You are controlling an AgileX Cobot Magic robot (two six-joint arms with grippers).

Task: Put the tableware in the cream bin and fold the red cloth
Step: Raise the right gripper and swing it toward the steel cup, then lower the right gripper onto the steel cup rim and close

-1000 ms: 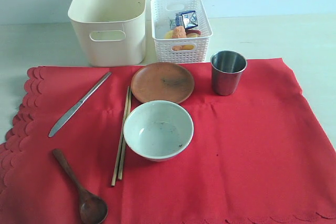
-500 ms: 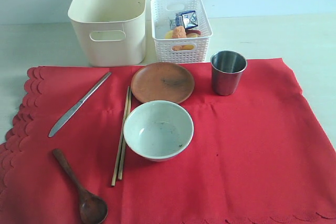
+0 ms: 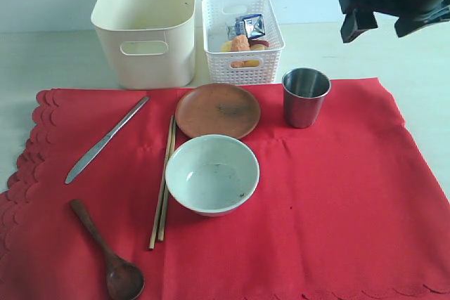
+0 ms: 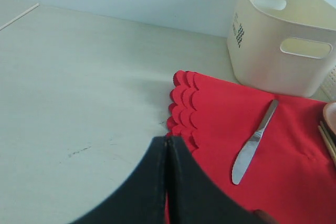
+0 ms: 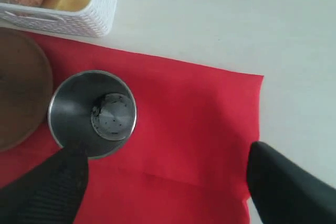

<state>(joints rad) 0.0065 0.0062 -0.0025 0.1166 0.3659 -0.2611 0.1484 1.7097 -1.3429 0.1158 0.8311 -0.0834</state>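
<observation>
The matte black left gripper (image 4: 167, 148) shows as two smooth plastic fingers, broad at the base and curving inward to a narrow tip, with a thin dark seam running between them. No screws, cables or markings are visible on it. The black right gripper (image 5: 165, 153) has two thick, rounded fingers; one carries what seems to be a fine woven or ribbed texture, though the close view is blurred. From the exterior view, the right gripper (image 3: 377, 31) is a dark, angular, blocky silhouette with squared finger ends.
</observation>
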